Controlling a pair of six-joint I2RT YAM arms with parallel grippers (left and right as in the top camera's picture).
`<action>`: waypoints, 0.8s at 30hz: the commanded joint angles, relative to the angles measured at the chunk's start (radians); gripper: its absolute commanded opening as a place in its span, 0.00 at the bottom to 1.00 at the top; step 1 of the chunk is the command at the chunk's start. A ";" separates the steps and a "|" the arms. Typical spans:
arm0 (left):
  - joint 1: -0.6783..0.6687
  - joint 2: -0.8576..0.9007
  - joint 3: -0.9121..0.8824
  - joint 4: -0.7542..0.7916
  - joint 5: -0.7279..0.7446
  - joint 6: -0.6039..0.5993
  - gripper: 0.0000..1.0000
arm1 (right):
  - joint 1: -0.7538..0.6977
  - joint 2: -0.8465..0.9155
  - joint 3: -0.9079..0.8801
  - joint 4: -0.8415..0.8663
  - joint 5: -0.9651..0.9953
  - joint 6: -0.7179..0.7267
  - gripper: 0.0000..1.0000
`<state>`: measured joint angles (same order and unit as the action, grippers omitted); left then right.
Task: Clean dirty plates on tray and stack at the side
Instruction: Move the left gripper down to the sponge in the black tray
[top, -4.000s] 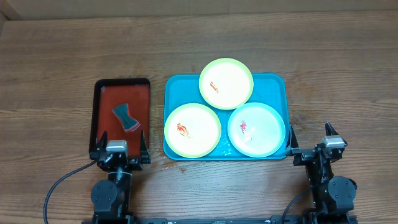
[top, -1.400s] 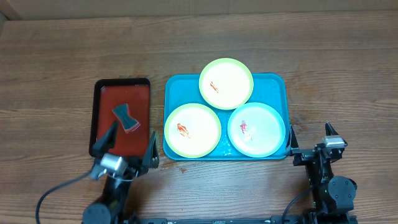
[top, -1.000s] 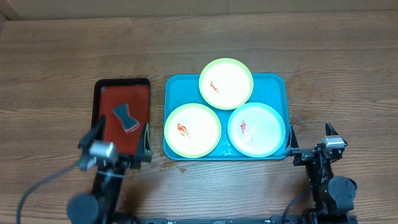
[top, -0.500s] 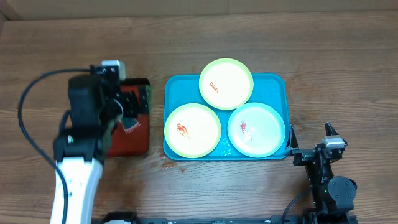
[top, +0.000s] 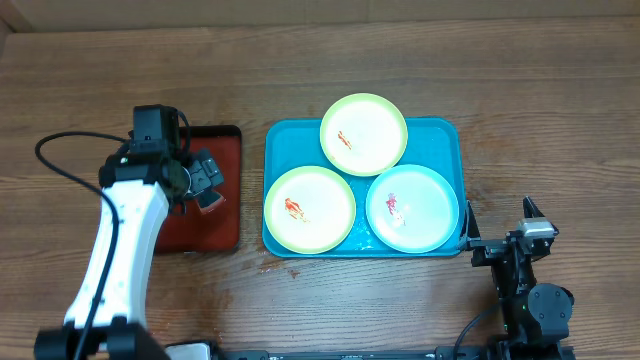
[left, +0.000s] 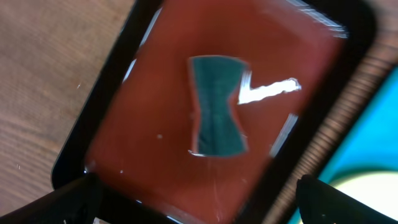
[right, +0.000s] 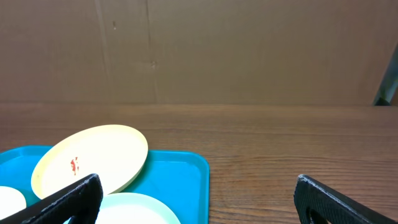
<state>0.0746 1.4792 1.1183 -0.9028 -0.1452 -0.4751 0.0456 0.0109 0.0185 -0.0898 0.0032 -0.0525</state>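
Three plates lie on the turquoise tray (top: 449, 133): a yellow-green one (top: 363, 134) at the back, a yellow-green one (top: 309, 209) at front left, and a pale mint one (top: 412, 208) at front right. Each has a small red-orange smear. My left gripper (top: 203, 180) is open and empty, and hovers over a dark teal sponge (left: 216, 106) on the dark red tray (left: 143, 143). Its fingers (left: 199, 211) frame the sponge from above. My right gripper (top: 498, 215) is open and empty by the turquoise tray's right front corner. Its wrist view shows the back plate (right: 93, 155) and the tray (right: 180, 171).
The black-rimmed dark red tray (top: 222, 222) sits left of the turquoise tray, with a narrow gap of wooden table between them. The left arm (top: 120, 230) stretches over its left half. Bare wood lies to the right (right: 298, 149) of the turquoise tray.
My left arm has lifted from its parked place at the table's front edge and reached out over the dark red tray, above the sponge. The right arm and the plates have not moved.
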 joint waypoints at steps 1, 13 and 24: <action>0.006 0.078 0.016 0.005 -0.073 -0.142 1.00 | -0.007 -0.008 -0.010 0.006 -0.004 -0.001 1.00; 0.019 0.271 0.016 0.256 -0.065 -0.232 1.00 | -0.007 -0.008 -0.010 0.006 -0.005 -0.001 1.00; 0.018 0.409 0.016 0.333 -0.038 -0.232 0.73 | -0.007 -0.008 -0.010 0.006 -0.005 -0.001 1.00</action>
<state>0.0875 1.8511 1.1194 -0.5762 -0.1883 -0.6930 0.0456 0.0109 0.0185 -0.0902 0.0040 -0.0525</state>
